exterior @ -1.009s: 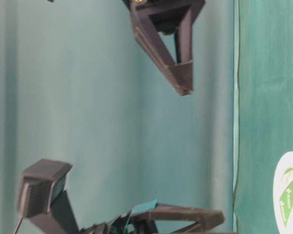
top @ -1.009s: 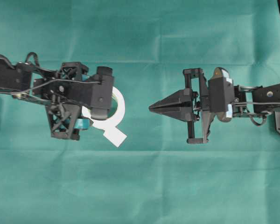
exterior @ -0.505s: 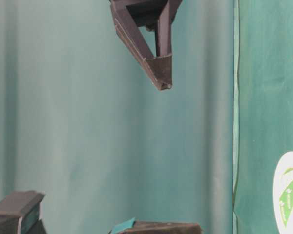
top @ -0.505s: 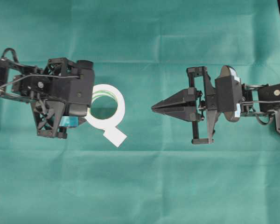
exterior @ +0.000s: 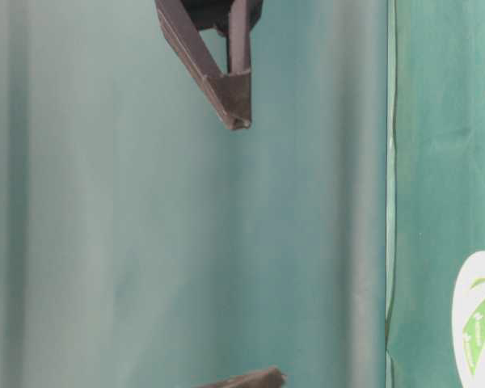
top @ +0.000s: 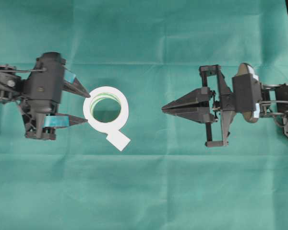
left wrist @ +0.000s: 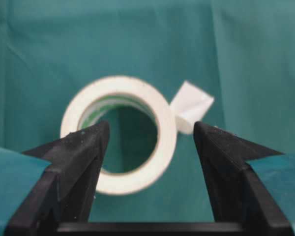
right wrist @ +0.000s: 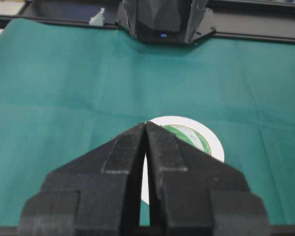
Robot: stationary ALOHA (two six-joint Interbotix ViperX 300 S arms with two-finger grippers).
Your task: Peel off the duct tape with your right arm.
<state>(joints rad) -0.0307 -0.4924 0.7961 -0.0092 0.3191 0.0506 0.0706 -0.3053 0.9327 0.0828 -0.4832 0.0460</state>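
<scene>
The duct tape (top: pixel 125 109) lies flat on the green cloth, a white roll with a green-lined inner ring. Its loose white strip end (top: pixel 118 141) sticks out toward the front right. My left gripper (top: pixel 88 106) is open just left of the roll, its teal-striped fingers spread beside the roll's left edge. In the left wrist view the roll (left wrist: pixel 164 123) and strip (left wrist: pixel 189 109) sit just ahead of the open gripper (left wrist: pixel 151 130). My right gripper (top: pixel 163 108) is shut and empty, pointing at the roll from the right, well apart. The right wrist view shows its closed tips (right wrist: pixel 145 125) before the roll (right wrist: pixel 209 140).
Green cloth (top: pixel 144 191) covers the whole table. In the table-level view the right gripper (exterior: pixel 238 121) hangs at the top, a left finger (exterior: pixel 246 377) shows at the bottom, and the roll (exterior: pixel 478 319) is at the right edge. A dark frame (right wrist: pixel 246 19) shows at the left and right edges.
My left arm has drawn back to the left off the roll, which is now fully uncovered, and its fingers stand open. My right gripper has moved slightly to the right, away from the roll.
</scene>
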